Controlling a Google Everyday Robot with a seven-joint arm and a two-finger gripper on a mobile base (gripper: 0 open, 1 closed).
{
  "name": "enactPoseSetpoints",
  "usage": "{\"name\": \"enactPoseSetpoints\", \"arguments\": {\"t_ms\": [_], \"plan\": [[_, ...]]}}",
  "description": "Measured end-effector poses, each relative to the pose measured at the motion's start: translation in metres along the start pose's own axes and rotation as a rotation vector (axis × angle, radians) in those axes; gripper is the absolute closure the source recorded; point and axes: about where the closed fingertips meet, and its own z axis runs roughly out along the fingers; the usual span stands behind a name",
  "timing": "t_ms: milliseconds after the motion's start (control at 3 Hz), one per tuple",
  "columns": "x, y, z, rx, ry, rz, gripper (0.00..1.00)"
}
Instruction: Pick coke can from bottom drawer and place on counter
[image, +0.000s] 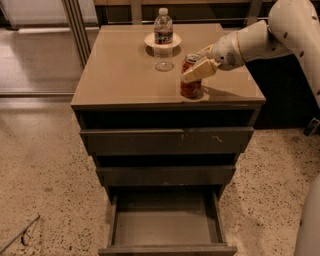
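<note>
Here the coke can (190, 86) stands upright on the counter (125, 70), near the front edge and toward the right-hand side, its base resting on the glossy tan surface. The gripper (192, 63) is at the can's upper half, reaching in from the right on the end of the white robot arm (260, 40). One beige finger lies across the near side of the can just under its silver top and the other sits behind it, and the can is being released from between the two. Further back on the counter, well apart from the can, a clear water bottle (163, 25) stands upright in front of a small white plate (150, 40). Below the counter, the cabinet's top drawer (167, 141) and middle drawer (165, 175) are each pulled out only slightly. The bottom drawer (165, 227) is drawn far out over the speckled floor (45, 165), its grey-brown inside showing.
</note>
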Motion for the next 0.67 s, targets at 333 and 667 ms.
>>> {"name": "enactPoseSetpoints", "arguments": {"t_ms": [333,667], "plan": [[0.0000,0.0000,0.0001,0.000,0.000,0.000,0.00],[0.0000,0.0000,0.0001,0.000,0.000,0.000,0.00]]}}
